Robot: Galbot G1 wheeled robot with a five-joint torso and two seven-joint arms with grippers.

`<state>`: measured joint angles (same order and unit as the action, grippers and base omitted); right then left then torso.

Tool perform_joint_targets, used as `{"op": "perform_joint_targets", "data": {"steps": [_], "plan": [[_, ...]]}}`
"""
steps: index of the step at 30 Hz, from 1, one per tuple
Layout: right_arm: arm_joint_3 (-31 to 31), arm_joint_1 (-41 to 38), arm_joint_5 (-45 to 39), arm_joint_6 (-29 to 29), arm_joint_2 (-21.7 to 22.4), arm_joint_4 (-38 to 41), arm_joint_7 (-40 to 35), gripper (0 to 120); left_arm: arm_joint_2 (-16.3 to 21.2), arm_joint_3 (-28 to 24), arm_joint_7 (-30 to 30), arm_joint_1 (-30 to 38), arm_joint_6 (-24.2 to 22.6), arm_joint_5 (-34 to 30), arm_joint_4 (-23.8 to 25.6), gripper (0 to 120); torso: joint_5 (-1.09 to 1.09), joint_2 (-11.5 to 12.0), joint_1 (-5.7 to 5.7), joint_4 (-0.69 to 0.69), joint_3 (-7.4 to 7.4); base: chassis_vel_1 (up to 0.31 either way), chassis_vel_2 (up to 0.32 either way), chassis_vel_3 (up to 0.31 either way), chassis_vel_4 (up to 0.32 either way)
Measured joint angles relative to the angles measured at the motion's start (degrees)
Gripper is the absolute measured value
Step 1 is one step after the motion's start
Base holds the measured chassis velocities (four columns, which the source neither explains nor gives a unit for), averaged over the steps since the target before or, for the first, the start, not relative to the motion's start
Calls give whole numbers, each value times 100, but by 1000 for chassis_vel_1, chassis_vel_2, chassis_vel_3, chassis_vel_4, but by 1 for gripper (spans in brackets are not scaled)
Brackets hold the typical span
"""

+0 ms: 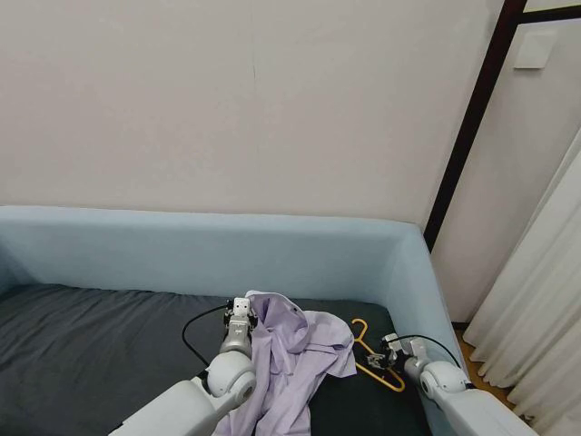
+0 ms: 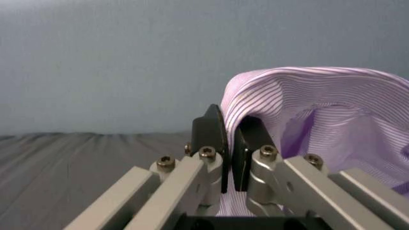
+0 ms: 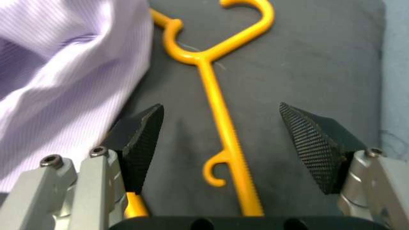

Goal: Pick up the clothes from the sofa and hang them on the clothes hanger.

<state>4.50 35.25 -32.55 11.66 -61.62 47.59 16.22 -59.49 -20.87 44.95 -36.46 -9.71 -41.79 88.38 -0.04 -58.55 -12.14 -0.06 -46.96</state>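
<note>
At the bottom centre of the head view, the left gripper (image 1: 240, 315) is pinched tight on a fold of the purple striped shirt (image 1: 295, 359), whose rest trails down onto the dark sofa seat (image 1: 82, 345). At lower right, the right gripper (image 1: 388, 349) hovers with its jaws spread wide over the yellow hanger (image 1: 374, 357), which lies flat on the seat just beside the shirt, with the pale blue sofa back (image 1: 200, 250) beyond. By my reading the shirt is in hand but the hanger is not yet grasped and nothing is hung, so most of the job remains.
</note>
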Motion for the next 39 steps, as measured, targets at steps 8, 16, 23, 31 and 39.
{"op": "perform_joint_targets", "data": {"steps": [8,16,23,31,39], "plan": [[-34,-4,196,-119,-102,-231,101,69,25,-30,19,0,0,-47,41,0,0,0,0,0,0,0,0,0,0],[-13,-61,249,-124,-176,-325,109,45,41,9,29,-21,0,-61,71,0,0,0,0,0,0,0,0,0,0],[126,-112,378,-117,-129,-452,319,18,23,20,32,-37,0,-69,51,0,0,0,0,0,0,0,0,0,0],[108,-147,417,-120,-137,-549,418,4,-39,9,29,-11,7,-69,1,0,0,0,0,0,0,0,0,0,0],[15,-109,418,-328,-153,-512,273,4,-44,0,18,-7,19,-72,-31,0,2,0,0,0,0,0,0,0,0]]}}
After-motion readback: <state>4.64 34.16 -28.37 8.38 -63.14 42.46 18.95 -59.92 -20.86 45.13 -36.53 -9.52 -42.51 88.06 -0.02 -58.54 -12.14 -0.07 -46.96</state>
